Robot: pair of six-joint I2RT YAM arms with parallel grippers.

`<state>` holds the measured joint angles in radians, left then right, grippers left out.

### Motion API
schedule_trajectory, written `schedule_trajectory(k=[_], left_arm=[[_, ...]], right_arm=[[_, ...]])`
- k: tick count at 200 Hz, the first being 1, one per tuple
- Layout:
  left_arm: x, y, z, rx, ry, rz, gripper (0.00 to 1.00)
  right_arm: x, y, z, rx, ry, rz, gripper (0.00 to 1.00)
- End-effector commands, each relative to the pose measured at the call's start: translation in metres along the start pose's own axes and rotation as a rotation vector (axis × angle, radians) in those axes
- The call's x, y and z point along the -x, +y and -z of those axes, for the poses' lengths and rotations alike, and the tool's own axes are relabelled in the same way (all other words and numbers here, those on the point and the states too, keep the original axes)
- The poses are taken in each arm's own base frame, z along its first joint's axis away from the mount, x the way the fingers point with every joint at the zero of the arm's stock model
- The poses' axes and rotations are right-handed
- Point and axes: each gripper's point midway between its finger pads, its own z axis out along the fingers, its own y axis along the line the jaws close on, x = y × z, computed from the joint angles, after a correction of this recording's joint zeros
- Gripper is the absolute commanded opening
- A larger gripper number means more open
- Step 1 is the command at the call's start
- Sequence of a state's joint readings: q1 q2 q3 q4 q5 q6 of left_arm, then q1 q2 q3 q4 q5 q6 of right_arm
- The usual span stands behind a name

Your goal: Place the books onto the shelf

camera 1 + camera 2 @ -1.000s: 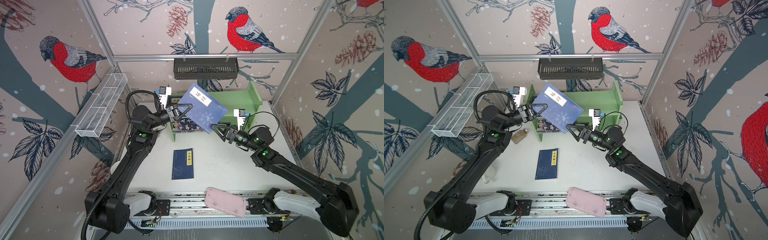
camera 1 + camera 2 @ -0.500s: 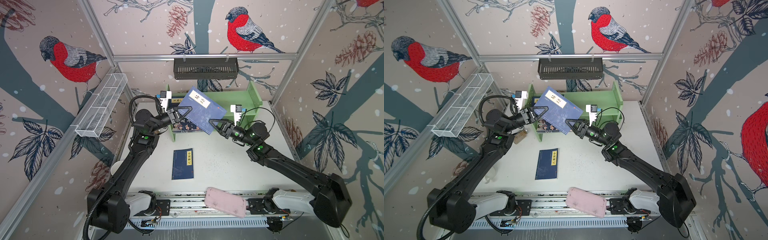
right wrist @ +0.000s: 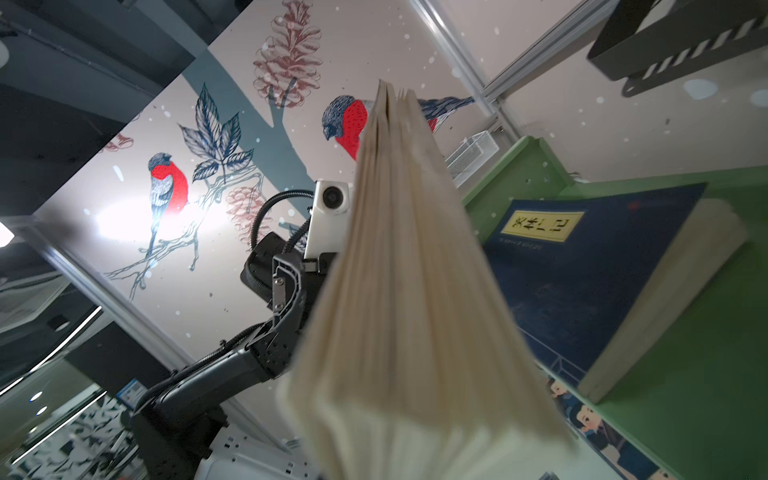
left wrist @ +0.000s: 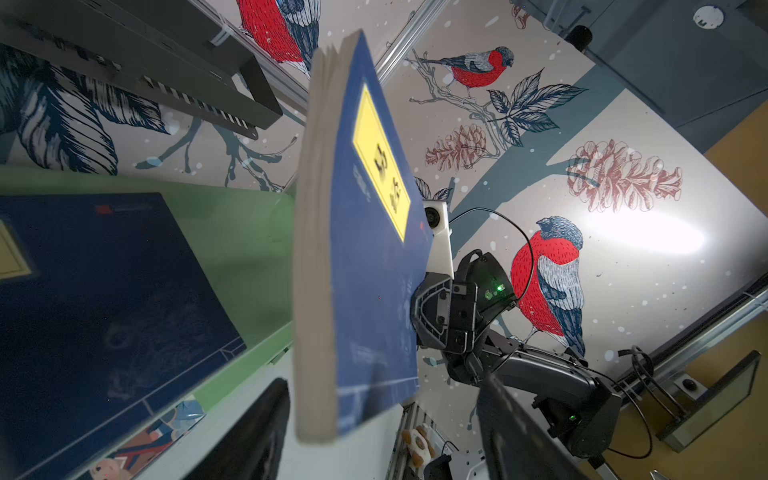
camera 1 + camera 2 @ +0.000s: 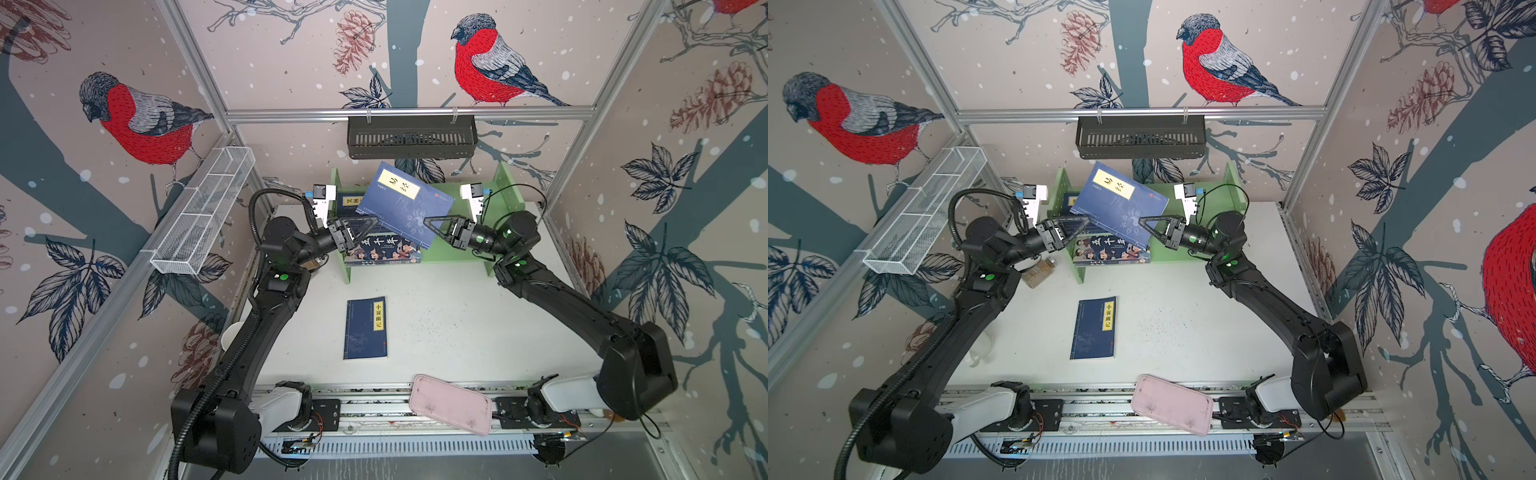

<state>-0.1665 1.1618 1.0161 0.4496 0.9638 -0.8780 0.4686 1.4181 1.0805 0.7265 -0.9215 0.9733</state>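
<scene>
A navy-blue book (image 5: 405, 203) (image 5: 1121, 203) with a yellow label hangs tilted above the light green shelf (image 5: 505, 187) (image 5: 1233, 183). My right gripper (image 5: 426, 222) (image 5: 1142, 220) is shut on its right edge; the right wrist view shows its page edges (image 3: 399, 291) filling the jaws. My left gripper (image 5: 372, 224) (image 4: 382, 440) is open at its left corner, its fingers standing clear of the book (image 4: 365, 270). On the shelf lie another navy book (image 5: 347, 201) (image 3: 582, 266) and, below it, the cartoon book (image 5: 384, 249) (image 5: 1111, 249). A third navy book (image 5: 365, 328) lies flat on the table.
A black slotted basket (image 5: 411, 137) hangs on the back wall just above the shelf. A white wire basket (image 5: 203, 216) runs along the left wall. A pink tray (image 5: 451, 405) rests on the front rail. A small jar (image 5: 1040, 272) stands left of the shelf.
My right gripper moved in and shut on the raised book's right edge. My left gripper then opened and released it. The book has turned, its right side rising.
</scene>
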Motion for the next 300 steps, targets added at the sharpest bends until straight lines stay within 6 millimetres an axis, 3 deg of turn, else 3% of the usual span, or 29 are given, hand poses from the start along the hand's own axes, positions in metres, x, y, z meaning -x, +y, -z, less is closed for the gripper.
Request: schedule_trajectory(k=[1, 25, 52, 66, 87, 92, 99, 108, 121, 135, 149, 178, 221, 255, 300], left_arm=[[-0.002, -0.002, 0.002, 0.007, 0.035, -0.066, 0.68], [-0.002, -0.015, 0.004, -0.046, 0.046, -0.073, 0.68], [-0.008, -0.029, 0.007, -0.092, 0.084, -0.073, 0.58], [-0.011, -0.036, 0.009, -0.13, 0.091, -0.065, 0.44], [-0.009, -0.041, 0.01, -0.15, 0.077, -0.054, 0.09], [-0.014, -0.035, 0.01, -0.141, 0.08, -0.04, 0.0], [-0.014, -0.032, 0.01, -0.13, 0.078, -0.037, 0.0], [-0.013, -0.028, 0.009, -0.112, 0.077, -0.032, 0.0], [-0.011, -0.027, 0.01, -0.102, 0.065, -0.038, 0.0], [-0.005, -0.027, 0.013, -0.099, 0.041, -0.042, 0.0], [0.006, -0.024, 0.017, -0.081, -0.003, -0.027, 0.0], [0.015, -0.013, 0.021, -0.06, -0.057, 0.013, 0.0], [0.007, 0.002, 0.021, -0.032, -0.06, 0.052, 0.0], [0.006, 0.003, 0.023, -0.033, -0.072, 0.061, 0.0], [0.002, 0.01, 0.024, -0.003, -0.073, 0.059, 0.0]], right_arm=[[-0.015, 0.018, -0.004, 0.112, 0.171, -0.001, 0.01], [-0.023, 0.019, -0.01, 0.125, 0.26, -0.009, 0.01], [-0.033, 0.016, -0.007, 0.078, 0.299, 0.027, 0.01], [-0.035, 0.02, -0.004, 0.078, 0.297, 0.044, 0.01], [-0.035, 0.021, -0.005, 0.073, 0.286, 0.054, 0.01], [-0.036, 0.021, -0.005, 0.076, 0.289, 0.054, 0.02], [-0.036, 0.021, -0.006, 0.077, 0.293, 0.053, 0.06], [-0.034, 0.017, -0.008, 0.066, 0.297, 0.049, 0.2], [-0.033, 0.014, -0.008, 0.063, 0.298, 0.041, 0.29], [-0.033, 0.01, -0.009, 0.049, 0.289, 0.025, 0.48], [-0.035, 0.007, -0.007, 0.041, 0.253, 0.0, 0.52], [-0.033, 0.019, -0.003, 0.096, 0.162, -0.021, 0.46], [-0.026, 0.012, -0.013, 0.077, 0.158, -0.045, 0.36], [-0.029, 0.012, -0.022, 0.093, 0.167, -0.06, 0.3], [-0.026, 0.013, -0.029, 0.084, 0.16, -0.057, 0.1]])
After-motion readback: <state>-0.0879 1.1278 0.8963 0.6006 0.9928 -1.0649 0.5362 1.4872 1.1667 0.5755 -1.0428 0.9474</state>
